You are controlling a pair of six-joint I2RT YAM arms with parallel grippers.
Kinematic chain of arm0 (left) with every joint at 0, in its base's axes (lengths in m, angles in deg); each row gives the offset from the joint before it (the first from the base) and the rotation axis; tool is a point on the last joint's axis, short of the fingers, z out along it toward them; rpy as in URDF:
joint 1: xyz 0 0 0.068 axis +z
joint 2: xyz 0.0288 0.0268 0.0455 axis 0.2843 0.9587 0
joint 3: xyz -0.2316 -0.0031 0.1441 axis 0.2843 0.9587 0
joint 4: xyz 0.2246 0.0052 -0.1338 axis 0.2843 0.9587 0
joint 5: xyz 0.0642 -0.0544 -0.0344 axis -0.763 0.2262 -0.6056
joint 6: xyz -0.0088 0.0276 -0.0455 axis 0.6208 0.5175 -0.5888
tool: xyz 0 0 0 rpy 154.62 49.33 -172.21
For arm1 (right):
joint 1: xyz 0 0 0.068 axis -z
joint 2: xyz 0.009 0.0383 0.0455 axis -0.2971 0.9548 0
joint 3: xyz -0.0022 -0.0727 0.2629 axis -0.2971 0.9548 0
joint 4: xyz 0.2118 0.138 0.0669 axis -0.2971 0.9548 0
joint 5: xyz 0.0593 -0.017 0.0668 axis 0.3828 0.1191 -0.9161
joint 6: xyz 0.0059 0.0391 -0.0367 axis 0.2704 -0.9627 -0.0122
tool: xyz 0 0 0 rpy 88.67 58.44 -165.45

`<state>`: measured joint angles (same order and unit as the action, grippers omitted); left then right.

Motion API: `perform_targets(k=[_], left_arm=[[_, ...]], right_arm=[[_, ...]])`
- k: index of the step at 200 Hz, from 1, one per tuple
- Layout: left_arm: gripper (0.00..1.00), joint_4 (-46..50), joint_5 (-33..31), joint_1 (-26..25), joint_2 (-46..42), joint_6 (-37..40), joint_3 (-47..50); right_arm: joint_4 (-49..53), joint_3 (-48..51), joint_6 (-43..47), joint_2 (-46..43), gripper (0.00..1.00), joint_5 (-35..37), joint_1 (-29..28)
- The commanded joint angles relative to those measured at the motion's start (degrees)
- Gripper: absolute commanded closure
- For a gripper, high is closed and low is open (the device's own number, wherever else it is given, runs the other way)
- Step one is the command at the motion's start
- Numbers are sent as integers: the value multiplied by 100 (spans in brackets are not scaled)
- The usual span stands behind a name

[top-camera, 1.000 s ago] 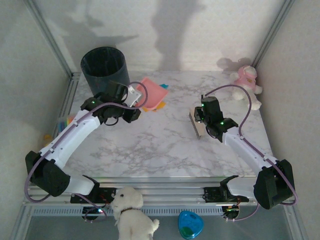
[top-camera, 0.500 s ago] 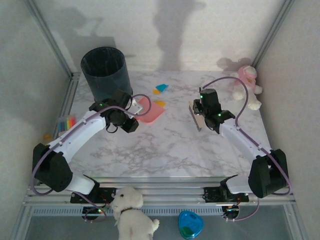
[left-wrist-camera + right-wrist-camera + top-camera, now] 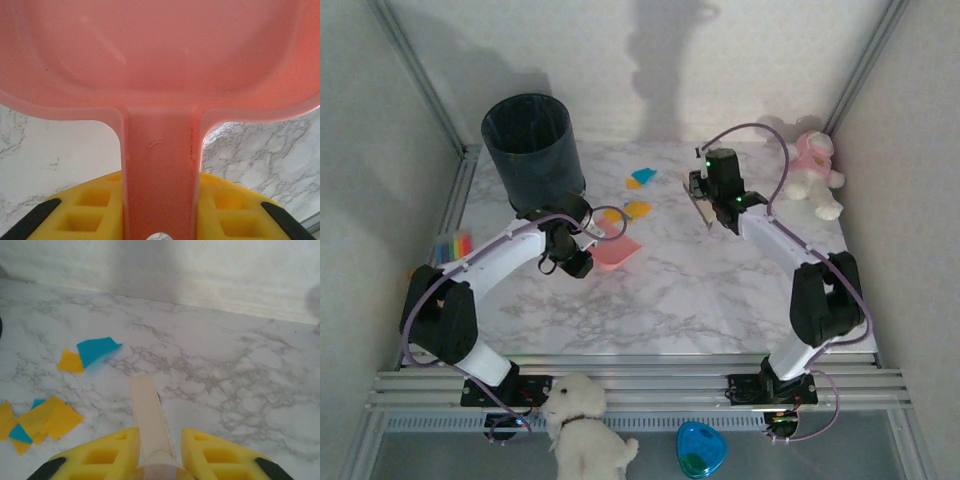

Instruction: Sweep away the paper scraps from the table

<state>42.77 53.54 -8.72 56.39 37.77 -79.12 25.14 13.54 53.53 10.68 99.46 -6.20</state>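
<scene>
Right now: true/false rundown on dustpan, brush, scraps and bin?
1. The left gripper is shut on the pink dustpan's handle. True.
2. The paper scraps are inside the dustpan. False: they lie on the table, outside the pan.
3. The right gripper is shut on a brush handle. True.
4. The dark bin lies on its side. False: it stands upright at the table's far left corner.
</scene>
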Motion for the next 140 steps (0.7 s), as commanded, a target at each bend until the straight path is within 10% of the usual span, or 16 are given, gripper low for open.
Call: perform_targets(k=[1, 140], left_arm=[[100, 141, -193, 69, 149, 29, 84], [100, 134, -419, 262, 688, -238, -12]], right_arm=[[-398, -538, 284, 360, 100, -209, 48], [150, -3357, 538, 2655, 100, -487, 40]])
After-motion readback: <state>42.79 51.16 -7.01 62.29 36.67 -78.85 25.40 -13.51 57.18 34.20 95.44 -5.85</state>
